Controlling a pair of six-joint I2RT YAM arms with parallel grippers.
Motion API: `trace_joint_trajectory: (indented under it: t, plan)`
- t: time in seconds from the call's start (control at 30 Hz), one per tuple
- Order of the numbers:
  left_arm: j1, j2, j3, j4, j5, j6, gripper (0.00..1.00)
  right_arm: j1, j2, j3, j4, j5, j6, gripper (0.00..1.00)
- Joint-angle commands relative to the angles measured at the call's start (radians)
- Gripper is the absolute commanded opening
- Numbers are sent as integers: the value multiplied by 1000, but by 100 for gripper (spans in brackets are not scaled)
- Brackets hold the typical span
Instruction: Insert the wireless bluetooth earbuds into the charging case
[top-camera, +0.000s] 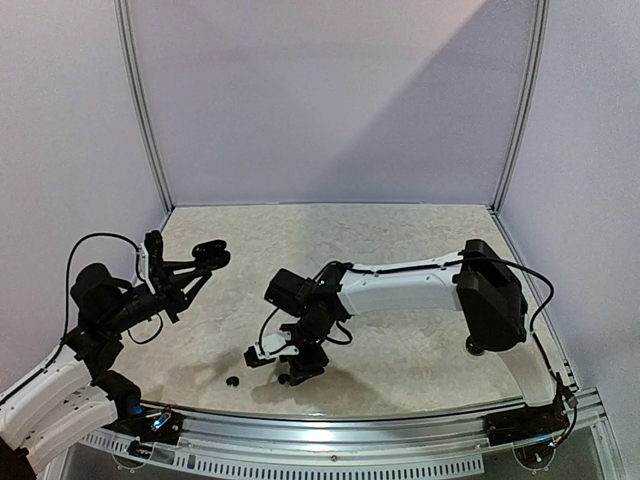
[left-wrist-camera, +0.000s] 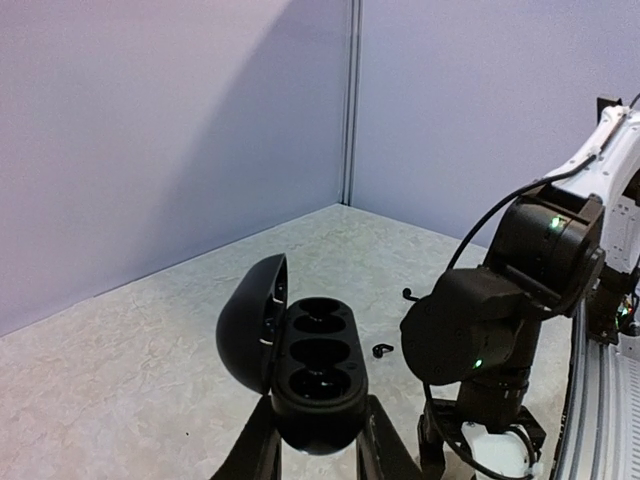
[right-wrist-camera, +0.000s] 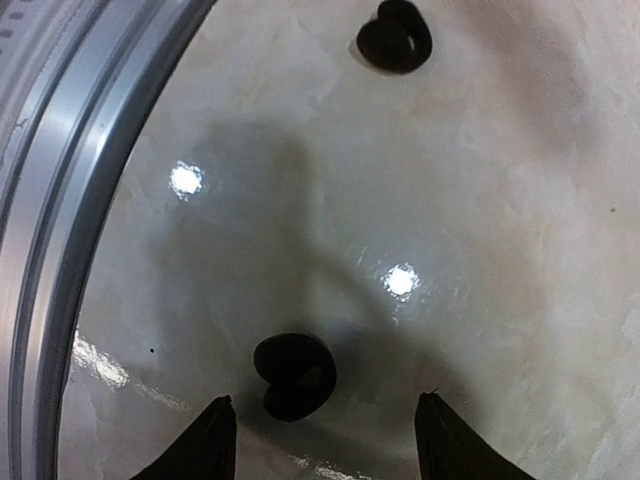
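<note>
My left gripper (left-wrist-camera: 318, 432) is shut on the black charging case (left-wrist-camera: 320, 372) and holds it above the table. The case's lid (left-wrist-camera: 248, 322) stands open to the left, and its dark wells show nothing inside. In the top view the case (top-camera: 211, 254) hangs at the left. My right gripper (right-wrist-camera: 325, 432) points down at the table with its jaws open. A black earbud (right-wrist-camera: 294, 375) lies between its fingertips (right-wrist-camera: 207, 438), untouched. A second black earbud (right-wrist-camera: 394, 37) lies further off, and shows on the table (top-camera: 233, 381) left of the right gripper (top-camera: 300, 372).
The metal rail (right-wrist-camera: 60, 200) of the table's near edge runs close beside the right gripper. In the left wrist view the right arm (left-wrist-camera: 500, 320) fills the right side, with two small black earbuds (left-wrist-camera: 382, 350) (left-wrist-camera: 409, 294) on the marbled table beside it.
</note>
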Motion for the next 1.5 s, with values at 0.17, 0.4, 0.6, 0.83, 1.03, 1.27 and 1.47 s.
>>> trace_joint_trajectory:
  t: [0.17, 0.4, 0.6, 0.83, 1.03, 1.27, 1.47]
  plan:
    - [14, -5, -23, 13, 20, 28, 0, 15, 66, 44, -56, 0, -66, 52]
    - [15, -10, -27, 23, 19, 32, 0, 27, 103, 94, -102, -18, -88, 47]
    - [15, -9, -28, 29, 18, 33, 0, 28, 125, 123, -128, -32, -97, 41]
    - [15, -6, -30, 27, 20, 42, 0, 28, 131, 133, -137, -33, -114, 23]
    - [15, 0, -31, 29, 18, 44, 0, 28, 117, 104, -86, -1, -93, 17]
    - [15, 11, -32, 30, 16, 47, 0, -11, 28, -68, 124, 241, 31, 16]
    - [15, 16, -32, 31, 20, 51, 0, -101, -114, -241, 183, 407, 149, 15]
